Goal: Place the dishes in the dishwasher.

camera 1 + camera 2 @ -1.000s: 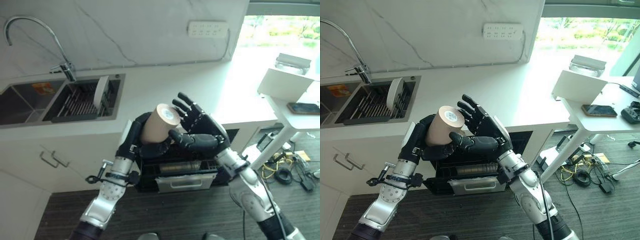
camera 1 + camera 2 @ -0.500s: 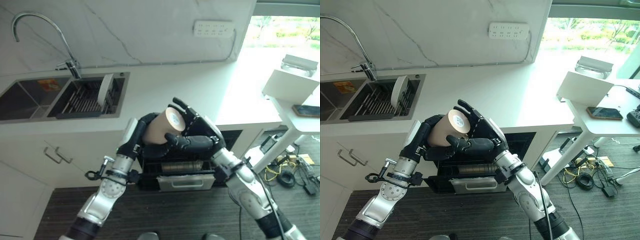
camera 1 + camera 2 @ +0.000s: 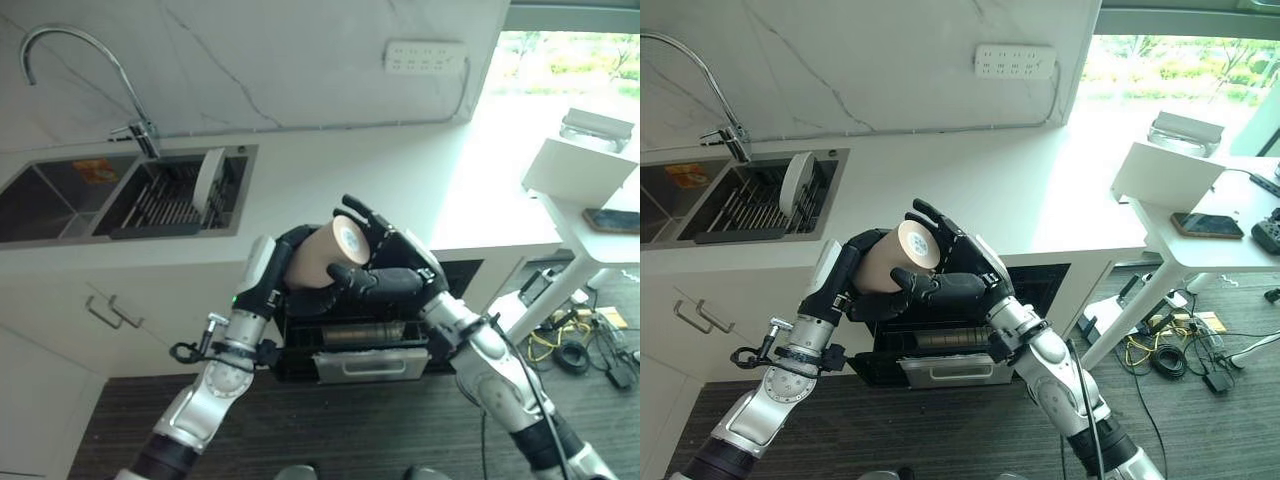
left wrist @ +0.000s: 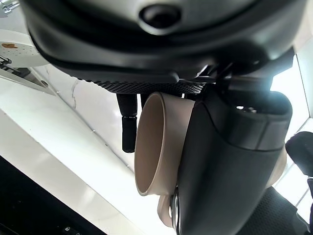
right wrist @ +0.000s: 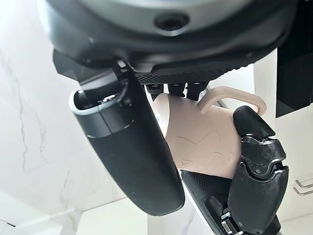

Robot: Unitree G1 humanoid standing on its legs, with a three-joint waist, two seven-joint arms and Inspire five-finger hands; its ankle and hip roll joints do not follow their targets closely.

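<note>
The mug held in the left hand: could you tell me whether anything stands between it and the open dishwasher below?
Nothing visible does. The mug sits between the left hand and right hand, directly above the open dishwasher rack.

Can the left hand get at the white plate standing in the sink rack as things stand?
Probably not: the left hand is curled round the beige ceramic mug, with the right hand open beside it. The white plate stands unobstructed.

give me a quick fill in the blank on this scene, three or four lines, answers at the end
1. The left hand holds a tan ____.
2. The white plate stands on edge in the ____.
3. Below the hands, the dishwasher is ____.
4. On the wall above the counter sits a white ____ strip.

Answers: mug; sink; open; socket
</note>
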